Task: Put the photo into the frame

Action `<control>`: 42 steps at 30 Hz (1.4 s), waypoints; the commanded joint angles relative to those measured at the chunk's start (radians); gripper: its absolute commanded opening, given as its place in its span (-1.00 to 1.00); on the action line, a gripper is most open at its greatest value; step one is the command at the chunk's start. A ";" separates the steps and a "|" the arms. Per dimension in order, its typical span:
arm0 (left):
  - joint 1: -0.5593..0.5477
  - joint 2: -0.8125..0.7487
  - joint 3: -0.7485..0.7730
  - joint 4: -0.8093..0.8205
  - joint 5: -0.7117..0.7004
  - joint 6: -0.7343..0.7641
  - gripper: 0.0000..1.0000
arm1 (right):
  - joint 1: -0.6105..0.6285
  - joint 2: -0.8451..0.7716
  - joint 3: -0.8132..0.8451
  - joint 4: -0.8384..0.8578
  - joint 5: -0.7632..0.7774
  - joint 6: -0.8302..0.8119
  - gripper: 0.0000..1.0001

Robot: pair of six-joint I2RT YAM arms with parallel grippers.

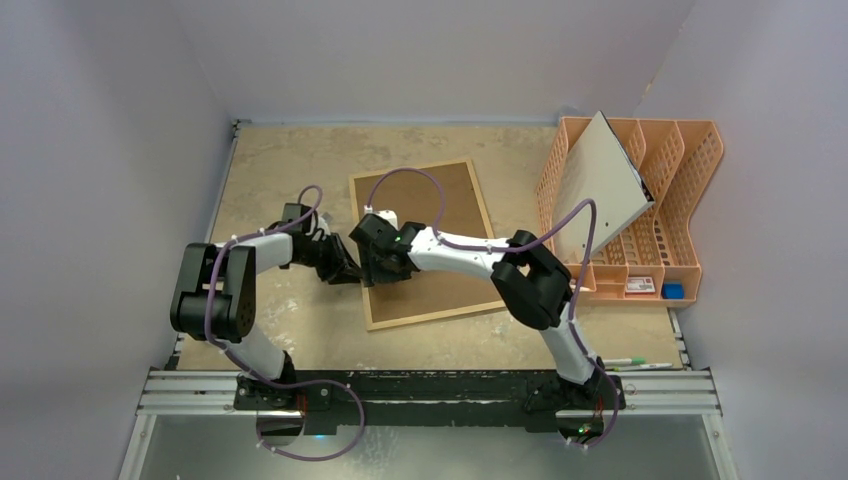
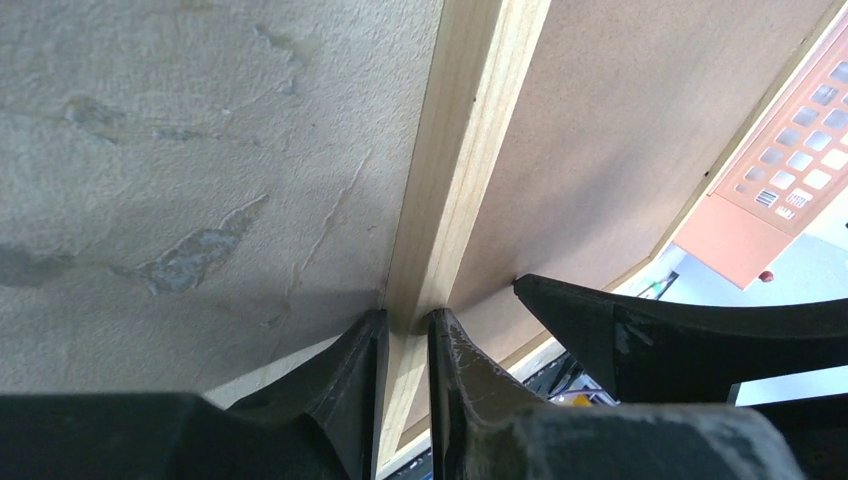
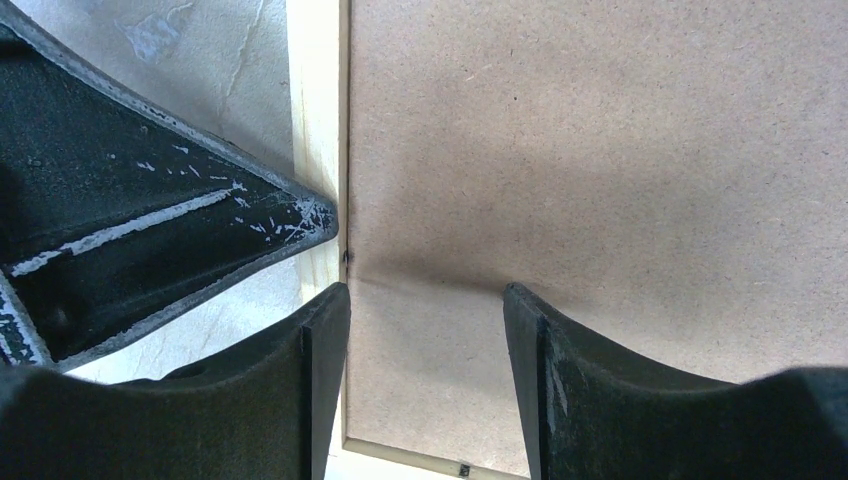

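The frame (image 1: 450,200) lies back-up on the table, brown fibreboard showing inside a light-wood rail. My left gripper (image 1: 350,272) is shut on the frame's left rail (image 2: 470,150), one finger on each side of it (image 2: 408,320). My right gripper (image 1: 385,268) is open just right of it, its fingertips (image 3: 425,295) down at the fibreboard back (image 3: 600,150), the left tip by the seam with the rail (image 3: 315,120). The left gripper's finger (image 3: 200,230) shows in the right wrist view. The photo is not in view.
An orange plastic file rack (image 1: 680,200) stands at the right with a grey-white board (image 1: 600,185) leaning in it. Small items lie in its front tray (image 1: 641,285). Pens (image 1: 630,362) lie near the right arm's base. Walls enclose the table.
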 commanded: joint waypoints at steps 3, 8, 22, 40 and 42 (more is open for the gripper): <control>-0.014 0.026 -0.035 -0.076 -0.278 0.046 -0.59 | -0.018 0.100 0.000 -0.101 0.033 0.003 0.23; -0.022 -0.020 -0.051 -0.061 -0.318 0.046 -0.60 | -0.018 0.137 0.026 -0.133 0.033 0.011 0.25; -0.033 -0.018 -0.061 -0.061 -0.314 0.039 -0.75 | -0.038 0.224 0.081 -0.174 0.024 0.056 0.23; -0.034 -0.005 -0.055 -0.068 -0.304 0.037 -0.80 | -0.048 0.262 0.089 -0.177 0.073 0.049 0.25; -0.034 -0.005 -0.056 -0.069 -0.304 0.036 -0.80 | -0.044 0.274 0.085 -0.187 0.083 0.058 0.23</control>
